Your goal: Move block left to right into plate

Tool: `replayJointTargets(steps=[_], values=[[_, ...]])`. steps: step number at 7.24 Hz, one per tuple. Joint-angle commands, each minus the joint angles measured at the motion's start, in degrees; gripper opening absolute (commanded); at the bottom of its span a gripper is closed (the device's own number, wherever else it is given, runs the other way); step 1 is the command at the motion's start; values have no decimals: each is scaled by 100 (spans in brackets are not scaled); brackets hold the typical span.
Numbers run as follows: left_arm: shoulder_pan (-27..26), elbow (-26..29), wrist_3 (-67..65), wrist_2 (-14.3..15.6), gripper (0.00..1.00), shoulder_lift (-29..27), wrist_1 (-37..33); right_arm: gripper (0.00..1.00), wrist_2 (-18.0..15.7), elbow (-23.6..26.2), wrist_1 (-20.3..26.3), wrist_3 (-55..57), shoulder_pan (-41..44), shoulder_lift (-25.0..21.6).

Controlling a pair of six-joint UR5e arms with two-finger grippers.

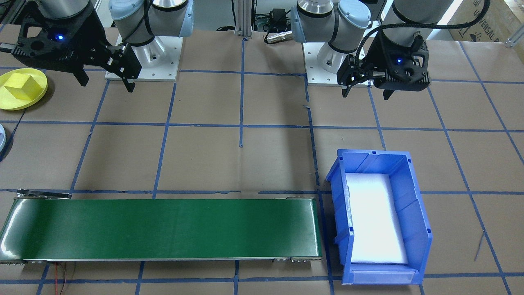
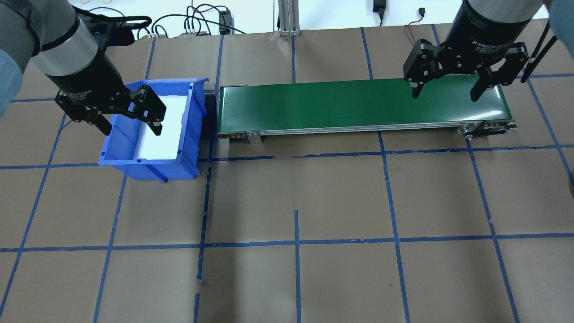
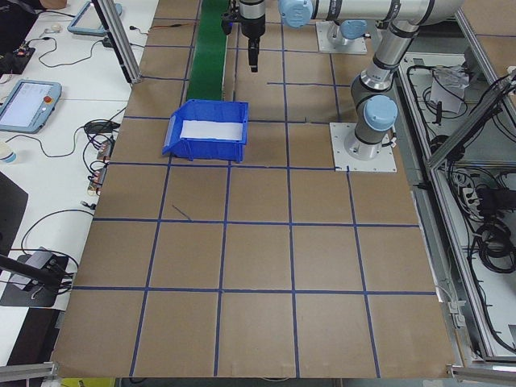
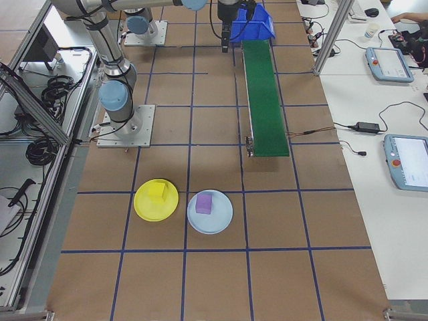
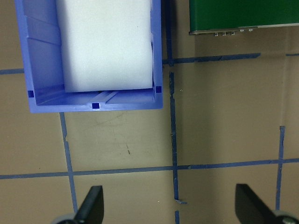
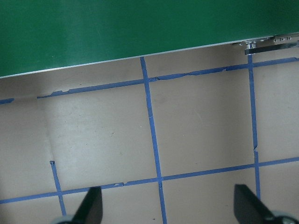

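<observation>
Both claws are spread and empty: left claw (image 2: 128, 119) above bare table short of the blue bin (image 2: 188, 130), right claw (image 2: 448, 87) over bare table short of the green belt (image 2: 336, 105). The bin shows no block, so a grasp there may catch nothing.

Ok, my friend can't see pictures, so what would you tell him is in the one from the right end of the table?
A yellow block sits on a yellow plate, right beside a purple block on a pale blue plate, on a brown table with blue tape lines. Farther back lie a long green belt and a blue bin.
</observation>
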Motion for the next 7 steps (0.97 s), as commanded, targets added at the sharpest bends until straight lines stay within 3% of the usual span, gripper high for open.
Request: replayJointTargets(steps=[1,7], values=[[-9,-14,9,11,100,13,0,100,12,28,-26,-2,-11,7],[0,-14,298,19,100,21,-123,100,12,28,-61,-2,-20,15]])
